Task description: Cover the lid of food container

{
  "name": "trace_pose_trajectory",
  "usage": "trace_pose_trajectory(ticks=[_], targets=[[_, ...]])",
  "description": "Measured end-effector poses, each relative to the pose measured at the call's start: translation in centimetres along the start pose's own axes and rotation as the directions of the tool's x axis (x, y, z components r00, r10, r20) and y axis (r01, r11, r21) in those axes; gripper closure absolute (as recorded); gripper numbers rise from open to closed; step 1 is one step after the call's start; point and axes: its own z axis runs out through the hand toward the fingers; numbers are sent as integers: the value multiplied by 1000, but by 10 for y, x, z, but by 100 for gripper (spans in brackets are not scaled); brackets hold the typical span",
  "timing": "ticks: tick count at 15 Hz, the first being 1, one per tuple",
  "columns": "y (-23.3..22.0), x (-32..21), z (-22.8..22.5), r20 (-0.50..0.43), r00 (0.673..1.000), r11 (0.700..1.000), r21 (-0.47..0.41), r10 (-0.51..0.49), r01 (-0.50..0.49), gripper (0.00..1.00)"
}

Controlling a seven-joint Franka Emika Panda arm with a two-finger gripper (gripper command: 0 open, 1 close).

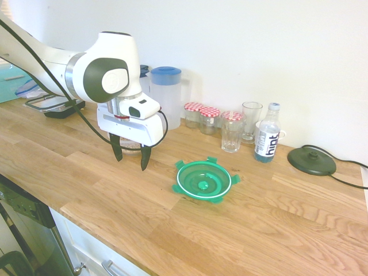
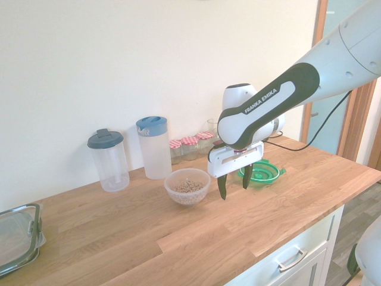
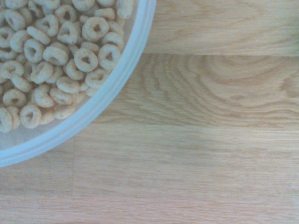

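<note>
The gripper (image 1: 130, 156) hangs above the desk (image 1: 241, 230), pointing straight down, its jaws wide apart and holding nothing. In the first exterior view the lid (image 1: 203, 181) lies flat at about 4 o'clock from it, near but apart. The food container (image 2: 187, 186) stands just beside the gripper on the opposite side, at 9 o'clock in the second exterior view. I think the gripper must go to the lid first.
</note>
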Motion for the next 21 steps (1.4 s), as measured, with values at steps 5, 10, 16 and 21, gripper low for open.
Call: trace_pose_trajectory(ticks=[5, 10, 16, 21], targets=[[14, 27, -12, 37, 999, 997, 73, -23, 20, 0], [77, 111, -53, 216, 969, 955, 294, -119, 52, 0], [170, 207, -52, 356, 917, 916, 401, -180, 24, 0], [195, 267, -2, 432, 890, 910, 411, -145, -51, 0]])
